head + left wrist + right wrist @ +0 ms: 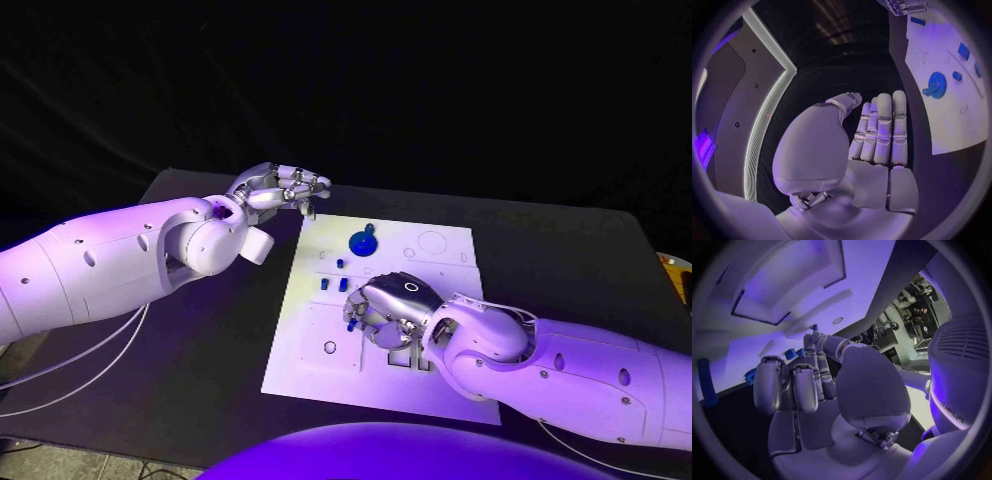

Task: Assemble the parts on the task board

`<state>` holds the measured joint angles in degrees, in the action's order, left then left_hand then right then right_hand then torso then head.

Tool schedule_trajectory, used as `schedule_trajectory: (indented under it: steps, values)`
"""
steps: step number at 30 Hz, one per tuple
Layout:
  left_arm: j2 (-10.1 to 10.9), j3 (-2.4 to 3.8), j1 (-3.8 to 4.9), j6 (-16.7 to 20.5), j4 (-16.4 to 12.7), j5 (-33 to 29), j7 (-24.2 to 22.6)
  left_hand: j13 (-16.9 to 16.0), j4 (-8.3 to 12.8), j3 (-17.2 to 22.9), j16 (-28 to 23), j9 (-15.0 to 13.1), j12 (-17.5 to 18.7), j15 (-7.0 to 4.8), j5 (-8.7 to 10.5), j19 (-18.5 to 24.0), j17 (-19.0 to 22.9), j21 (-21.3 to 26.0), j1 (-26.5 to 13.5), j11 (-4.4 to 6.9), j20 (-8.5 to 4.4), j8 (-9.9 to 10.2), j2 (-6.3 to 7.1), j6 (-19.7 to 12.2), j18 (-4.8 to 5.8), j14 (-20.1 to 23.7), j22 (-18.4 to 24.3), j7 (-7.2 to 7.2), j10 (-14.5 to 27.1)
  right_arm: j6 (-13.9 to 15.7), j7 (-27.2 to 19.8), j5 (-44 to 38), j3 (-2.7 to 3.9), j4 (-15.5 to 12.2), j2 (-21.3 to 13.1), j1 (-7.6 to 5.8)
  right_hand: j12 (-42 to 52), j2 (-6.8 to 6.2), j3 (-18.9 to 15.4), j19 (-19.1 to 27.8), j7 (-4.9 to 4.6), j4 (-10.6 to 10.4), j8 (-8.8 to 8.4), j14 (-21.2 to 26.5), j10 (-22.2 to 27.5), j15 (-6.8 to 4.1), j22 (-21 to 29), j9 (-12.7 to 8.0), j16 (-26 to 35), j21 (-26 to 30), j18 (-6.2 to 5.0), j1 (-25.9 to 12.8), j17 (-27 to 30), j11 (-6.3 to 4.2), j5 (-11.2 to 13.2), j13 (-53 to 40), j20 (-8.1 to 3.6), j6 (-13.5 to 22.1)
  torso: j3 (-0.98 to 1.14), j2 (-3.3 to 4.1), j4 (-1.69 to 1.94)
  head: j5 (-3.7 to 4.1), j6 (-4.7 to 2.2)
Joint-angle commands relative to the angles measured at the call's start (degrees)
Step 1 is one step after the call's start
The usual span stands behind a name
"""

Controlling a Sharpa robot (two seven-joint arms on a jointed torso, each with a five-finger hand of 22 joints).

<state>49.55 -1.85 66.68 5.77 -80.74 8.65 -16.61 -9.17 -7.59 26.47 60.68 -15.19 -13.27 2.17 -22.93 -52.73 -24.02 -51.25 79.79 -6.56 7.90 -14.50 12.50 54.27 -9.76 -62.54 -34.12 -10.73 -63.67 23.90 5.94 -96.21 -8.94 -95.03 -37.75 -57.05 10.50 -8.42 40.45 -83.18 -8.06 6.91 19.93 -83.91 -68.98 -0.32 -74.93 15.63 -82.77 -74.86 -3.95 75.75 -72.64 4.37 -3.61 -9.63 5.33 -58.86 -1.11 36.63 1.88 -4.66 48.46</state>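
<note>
Two hands are working: the right hand is hovering over the task board, grip unclear; the left hand is waiting open beside it; next, probably seating a part.

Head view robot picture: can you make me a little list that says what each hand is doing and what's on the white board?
table: black table, the task board lies in its middle
task board: white plate
round part: blue disc near the board's far edge
small parts: blue pieces on the board beside the right hand
left hand: raised at the board's far left corner, off the board, fingers straight together, holding nothing
right hand: over the middle of the board, fingers curled down; cannot tell if it holds a part
</note>
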Motion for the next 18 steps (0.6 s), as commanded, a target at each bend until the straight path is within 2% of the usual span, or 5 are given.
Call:
schedule_trajectory:
  steps: [1,18]
  values:
    - [0.0,0.04,0.01,-1.0,-0.1,-0.3,-0.1,-0.1,0.1,-0.3,-0.3,0.1,-0.2,0.13,-0.21,-0.4,0.1,0.3,0.1,-0.02,-0.08,0.2,0.02,-0.5,-0.75,0.2,0.1,0.08,0.2,-2.0,0.3,-1.0,-0.11,0.1,0.2,0.19,-0.4,0.13,-0.1,0.2,-0.3,0.0,0.16,-2.5,0.0,0.03,-8.5,0.1,0.2,0.4,0.45,-0.6,0.1,-0.17,-0.1,-0.1,0.16,0.0,0.0,0.02,-0.01,-0.03,0.08]
    - [0.0,0.04,0.02,-1.1,-0.1,-0.3,0.1,-0.1,0.1,-0.3,-0.3,0.1,-0.2,0.13,-0.21,-0.4,0.1,0.3,0.1,-0.02,-0.08,0.2,0.02,-0.5,-0.75,0.2,0.1,0.08,0.2,-4.5,1.0,-3.0,-0.38,0.1,0.7,0.38,-0.7,-0.2,-0.6,0.3,-0.32,-0.1,-0.05,-2.4,0.2,0.11,-8.4,0.1,0.3,0.7,0.39,-1.5,0.3,-0.09,0.0,0.0,0.26,0.2,0.0,-0.03,-0.02,0.01,0.41]
